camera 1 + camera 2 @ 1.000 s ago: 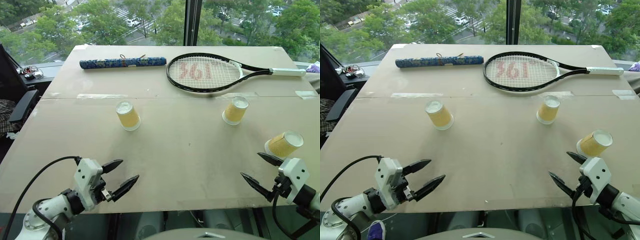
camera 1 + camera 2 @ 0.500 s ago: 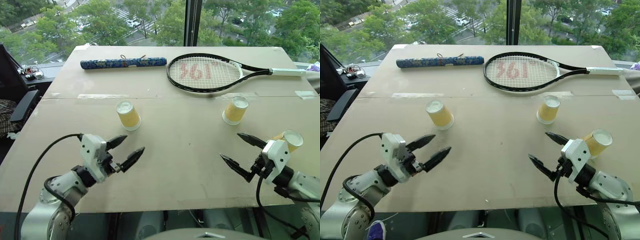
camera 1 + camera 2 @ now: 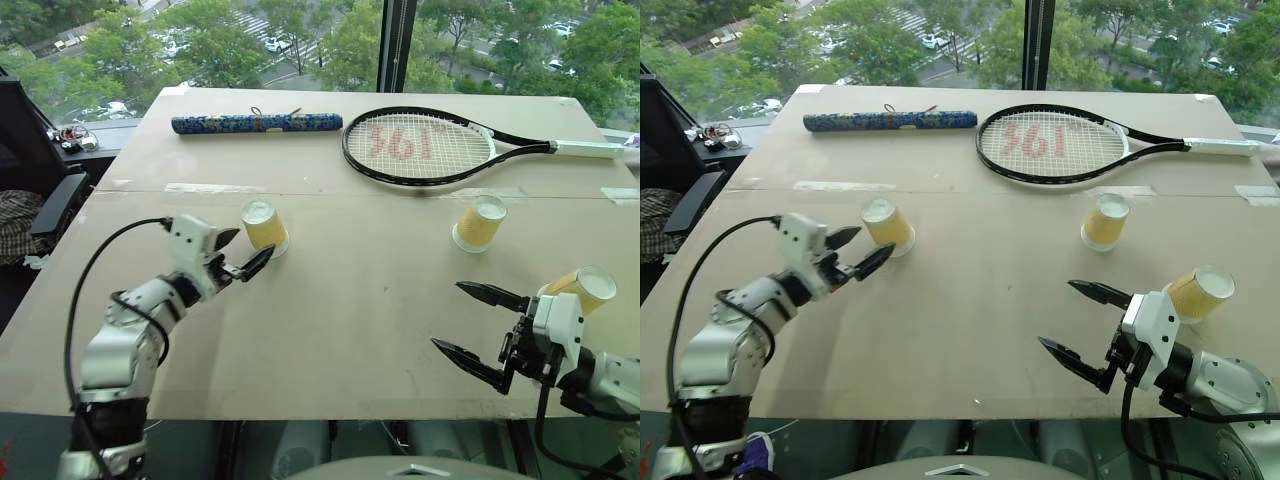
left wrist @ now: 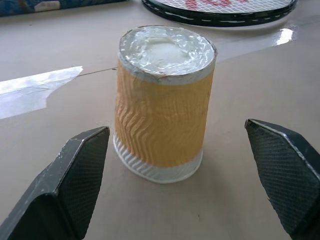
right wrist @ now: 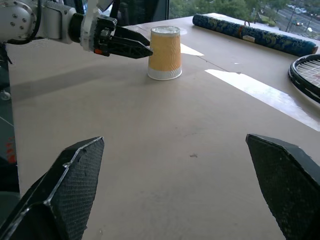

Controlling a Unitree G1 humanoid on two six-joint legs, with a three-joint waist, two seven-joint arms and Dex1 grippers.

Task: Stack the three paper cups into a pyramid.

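L gripper (image 3: 240, 258) moved fwd to left cup (image 3: 264, 225) (not touching) | R gripper (image 3: 478, 325) shifted inward | both wide apart

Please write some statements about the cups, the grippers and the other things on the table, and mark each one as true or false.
1. All three paper cups stand upside down, apart from each other. True: the left cup, the middle cup and the right cup are separate.
2. The left gripper is shut on a cup. False: its fingers are open, just short of the left cup.
3. The tennis racket lies on the far side of the table. True.
4. The right gripper holds a cup. False: it is open and empty.
5. A blue rolled item lies between two cups. False: it lies beside the racket.
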